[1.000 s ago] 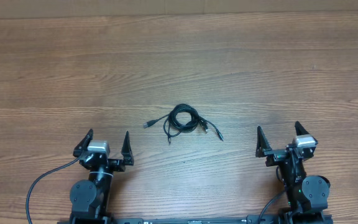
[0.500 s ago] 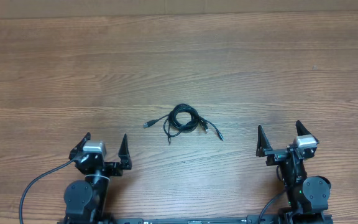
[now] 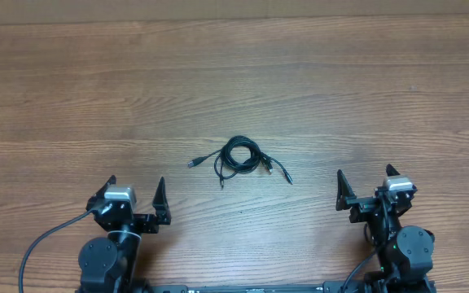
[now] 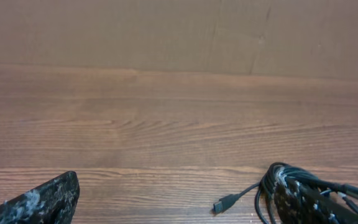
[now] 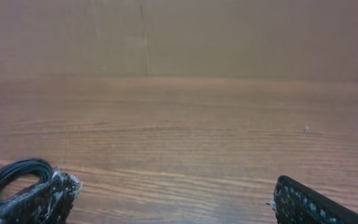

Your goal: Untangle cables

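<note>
Seemingly untouched, thin black coiled cables [image 3: 241, 158] are laid centrally on the brown wooden table [image 3: 234, 73], with the wide-spread, empty left gripper [image 3: 137, 181] at seven o'clock and right gripper [image 3: 365, 172] at five; a reach for a plug end is judged needed.

**Thin black cables in a tangled bundle on the desk**

The cables [image 3: 240, 156] lie near the centre of the wooden desk [image 3: 234, 73], untouched. They are very thin black cords, mostly wound together into one small, roughly round coil lying flat. Four loose tails leave the coil. One runs toward 9 o'clock and ends in a small plug [image 3: 191, 163]. A short tail [image 3: 221, 182] points toward 7 o'clock. The other two tails stretch toward 4 o'clock, each ending in another small plug.
</note>
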Controlling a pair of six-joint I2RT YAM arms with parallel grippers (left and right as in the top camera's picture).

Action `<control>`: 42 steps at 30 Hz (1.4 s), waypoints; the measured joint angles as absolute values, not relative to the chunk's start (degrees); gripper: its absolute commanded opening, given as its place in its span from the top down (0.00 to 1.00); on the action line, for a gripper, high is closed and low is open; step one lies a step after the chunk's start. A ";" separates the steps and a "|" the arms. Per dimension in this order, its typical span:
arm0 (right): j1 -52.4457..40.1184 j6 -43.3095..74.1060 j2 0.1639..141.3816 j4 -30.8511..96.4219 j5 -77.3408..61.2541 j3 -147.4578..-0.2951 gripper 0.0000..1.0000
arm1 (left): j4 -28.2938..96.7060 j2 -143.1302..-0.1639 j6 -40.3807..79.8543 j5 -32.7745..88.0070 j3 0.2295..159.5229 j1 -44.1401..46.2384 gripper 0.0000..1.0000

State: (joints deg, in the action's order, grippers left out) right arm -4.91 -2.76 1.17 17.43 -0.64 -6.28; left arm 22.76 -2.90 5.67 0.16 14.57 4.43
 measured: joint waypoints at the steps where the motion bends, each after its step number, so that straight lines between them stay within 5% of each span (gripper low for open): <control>1: -4.91 -2.70 1.72 18.15 -0.62 -6.85 0.00 | 22.76 -4.12 5.67 0.16 15.29 4.43 0.00; 14: -4.91 3.20 20.21 25.54 -0.62 -19.03 0.00 | 26.41 -31.57 5.69 1.54 31.07 4.43 0.01; 28: -4.91 4.49 48.40 44.05 -3.42 -44.95 0.00 | 57.49 -50.46 5.89 4.32 54.81 4.43 0.00; 42: -4.91 4.49 54.00 42.85 -11.75 -49.17 0.00 | 40.10 -56.49 11.14 8.58 54.94 4.43 0.00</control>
